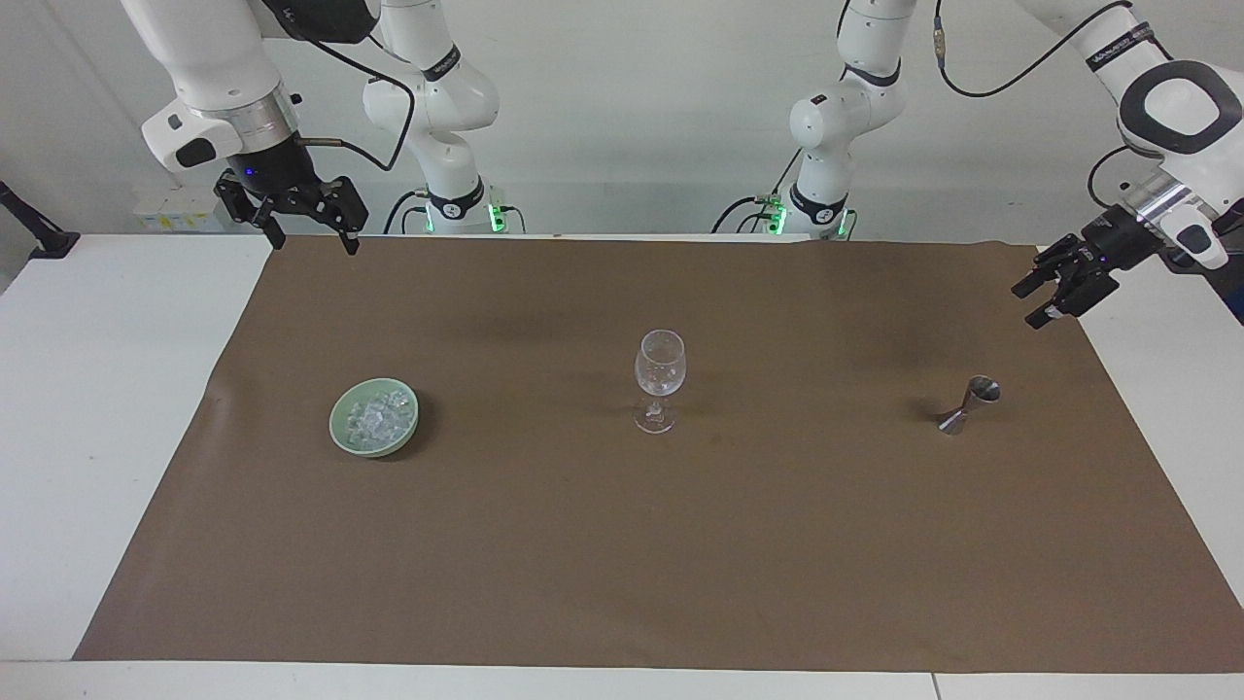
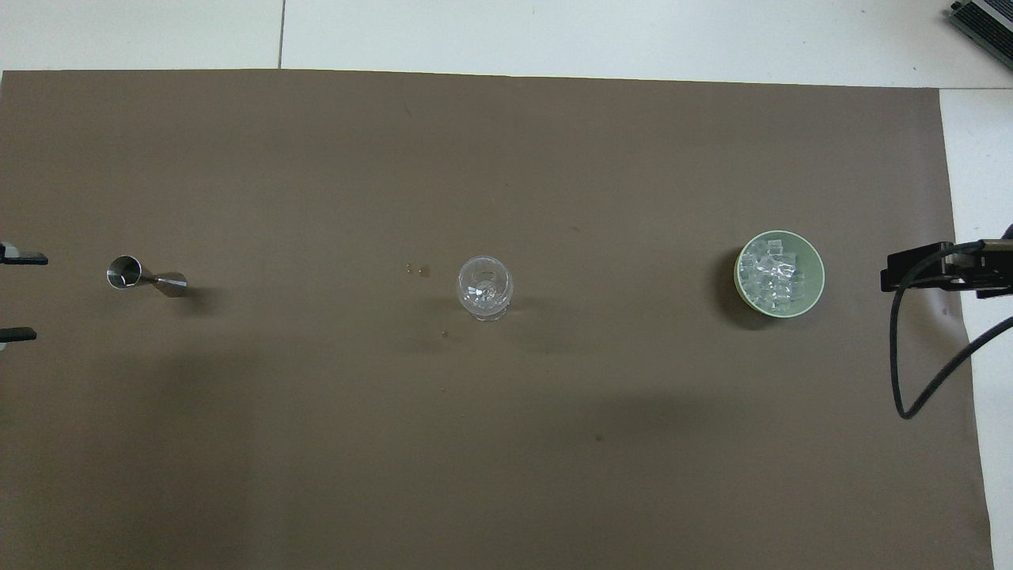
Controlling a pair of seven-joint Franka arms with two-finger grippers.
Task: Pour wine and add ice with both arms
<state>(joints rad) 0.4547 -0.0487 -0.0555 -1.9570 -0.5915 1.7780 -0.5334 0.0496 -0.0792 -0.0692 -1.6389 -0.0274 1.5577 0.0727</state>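
The ice is lying heaped in a pale green bowl toward the right arm's end of the table; its small glassy chunks are probably hard, light and slippery, best pinched singly across flat faces. The steel jigger toward the left arm's end looks stiff and light, easiest taken at its narrow waist, while the wine glass standing midway looks fragile. The right gripper is hanging over the mat's edge, the left gripper is angling toward the jigger, fingers apart and empty on both.
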